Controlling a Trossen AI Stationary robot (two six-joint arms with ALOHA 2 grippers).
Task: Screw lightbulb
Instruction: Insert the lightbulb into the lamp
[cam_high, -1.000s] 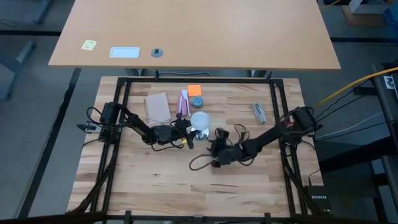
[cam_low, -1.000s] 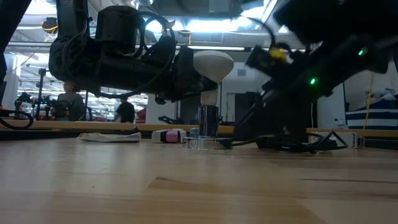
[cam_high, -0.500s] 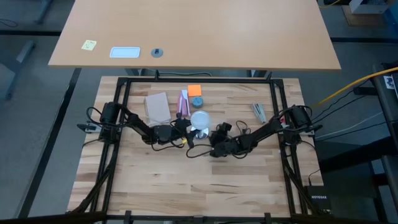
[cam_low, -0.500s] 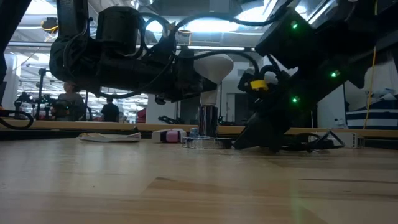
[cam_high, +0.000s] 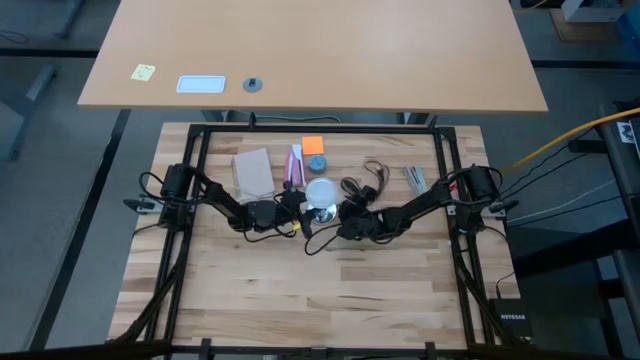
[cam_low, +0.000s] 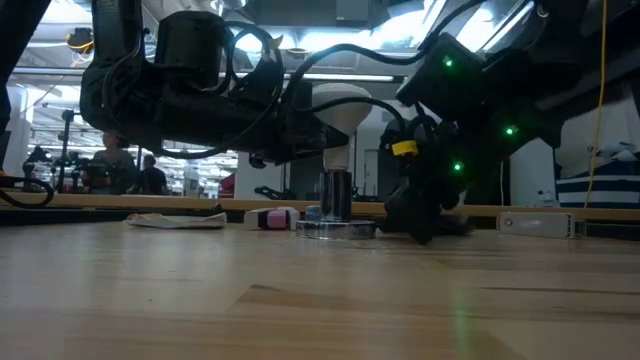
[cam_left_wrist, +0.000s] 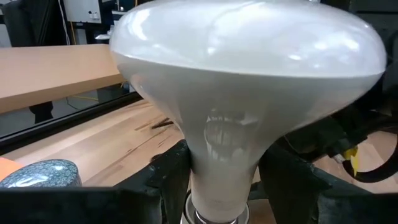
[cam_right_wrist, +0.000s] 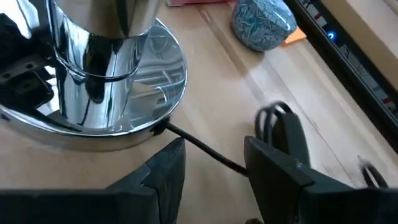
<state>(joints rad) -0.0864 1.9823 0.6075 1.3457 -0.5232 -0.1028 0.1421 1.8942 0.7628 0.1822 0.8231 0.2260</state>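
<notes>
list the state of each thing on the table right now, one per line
lightbulb: upright, neck down in the socket, gripped at the neck
socket: upright on the table, cord attached
left gripper: closed on the lightbulb's neck
right gripper: open, low beside the socket base, straddling the cord

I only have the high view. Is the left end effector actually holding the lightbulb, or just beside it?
Observer: Holding it. The left wrist view shows the left end effector with its fingers pressed on both sides of the lightbulb neck.
Operator: Is it over the socket?
Observer: Yes. In the low view it stands upright, neck meeting the socket tube.
Operator: And the right end effector?
Observer: The right end effector is open, straddling the cord beside the base.
</notes>
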